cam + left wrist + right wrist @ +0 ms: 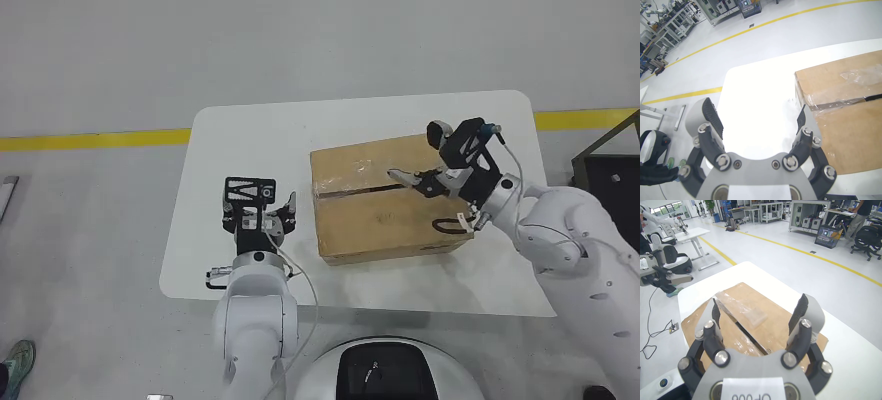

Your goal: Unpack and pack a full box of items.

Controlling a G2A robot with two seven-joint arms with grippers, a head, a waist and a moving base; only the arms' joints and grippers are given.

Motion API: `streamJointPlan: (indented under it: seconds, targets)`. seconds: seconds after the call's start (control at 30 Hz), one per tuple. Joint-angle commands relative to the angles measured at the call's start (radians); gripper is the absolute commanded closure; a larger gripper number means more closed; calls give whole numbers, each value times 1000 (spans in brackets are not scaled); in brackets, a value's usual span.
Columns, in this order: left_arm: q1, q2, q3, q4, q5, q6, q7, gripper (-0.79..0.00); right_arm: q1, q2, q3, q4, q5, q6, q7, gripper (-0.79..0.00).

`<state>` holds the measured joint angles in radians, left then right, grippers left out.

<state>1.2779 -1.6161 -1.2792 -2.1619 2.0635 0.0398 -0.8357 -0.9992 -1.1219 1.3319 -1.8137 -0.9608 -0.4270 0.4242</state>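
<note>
One splayed right end effector [759, 300] above box [772, 313]

Matt brown cardboard on the box [385, 215], a little fibrous at the flap edges. Clear glossy plastic tape [740, 306] over its seam, wrinkled and shiny. Smooth white table [250, 140], faintly glossy. On the left gripper [755, 104], 2 pale smooth fingers with black ribbed rubbery pads [712, 115], matt black links and bright metal screws [722, 161]. Same finishes on the right gripper [759, 298].
</note>
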Motion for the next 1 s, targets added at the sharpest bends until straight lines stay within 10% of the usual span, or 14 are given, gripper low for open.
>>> streamJointPlan:
  seconds: [0.0, 0.37, 0.5, 0.97]
  targets:
    - [-3, 0, -9, 5, 4, 14, 2, -785, 20, 0, -12, -4, -30, 0, 34, -785]
    - [-4, -1, -19, 8, -16, 11, 10, -785, 230, -24, -205, 134, -65, -49, 254, -785]
    - [3, 0, -21, 3, -18, 10, 11, -785, 289, -37, -257, 197, -79, -33, 264, -517]
    - [7, 0, -27, 0, -22, 7, 9, -785, 401, -67, -368, 358, -89, -65, 309, -345]
